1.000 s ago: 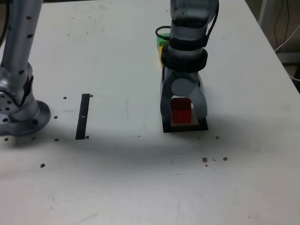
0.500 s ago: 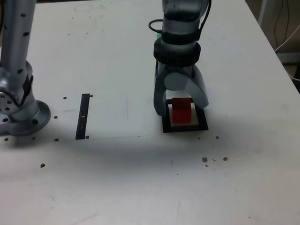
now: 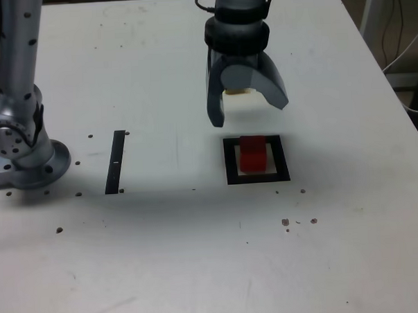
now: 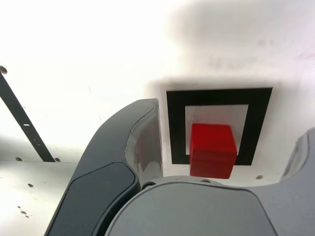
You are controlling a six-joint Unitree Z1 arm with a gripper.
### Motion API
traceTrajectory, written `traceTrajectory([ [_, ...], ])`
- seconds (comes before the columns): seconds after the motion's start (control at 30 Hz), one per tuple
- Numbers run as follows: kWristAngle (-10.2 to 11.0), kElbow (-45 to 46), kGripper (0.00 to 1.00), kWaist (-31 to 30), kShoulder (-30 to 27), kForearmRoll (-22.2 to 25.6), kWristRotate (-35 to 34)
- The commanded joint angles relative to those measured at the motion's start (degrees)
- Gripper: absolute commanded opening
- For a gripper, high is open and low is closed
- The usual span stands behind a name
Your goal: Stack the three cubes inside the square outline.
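Note:
The red cube (image 3: 252, 153) sits alone inside the square outline (image 3: 229, 162), on its white centre. My gripper (image 3: 249, 113) hangs open above the table, just behind the outline, holding nothing. A pale yellow sliver (image 3: 237, 92) shows between the fingers, probably the yellow cube. The green cube is hidden behind the arm. In the wrist view the red cube (image 4: 211, 147) stands in the square outline (image 4: 177, 128) between the spread fingers of the gripper (image 4: 230, 120).
A narrow black strip (image 3: 115, 162) lies on the table toward the exterior view's left, also seen as the strip (image 4: 22, 118) in the wrist view. The arm's base (image 3: 21, 154) stands at the far left. The table's right edge (image 3: 393, 93) runs near cables.
The gripper opened, let go of the red cube in the outline, then rose and drew back away from it. The cube stayed put.

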Motion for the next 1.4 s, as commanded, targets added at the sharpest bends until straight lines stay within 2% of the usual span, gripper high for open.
traceTrajectory([
  [0.0,0.10,-0.88,0.99,1.02,-0.17,0.51,0.83],
  [0.3,0.55,-4.72,0.99,9.55,1.73,2.52,6.52],
  [0.67,1.16,-14.51,0.99,18.40,6.82,8.26,12.57],
  [0.9,1.53,-18.52,0.99,21.12,9.75,10.17,14.59],
  [1.37,2.11,-17.87,0.99,21.97,10.51,11.96,20.53],
])
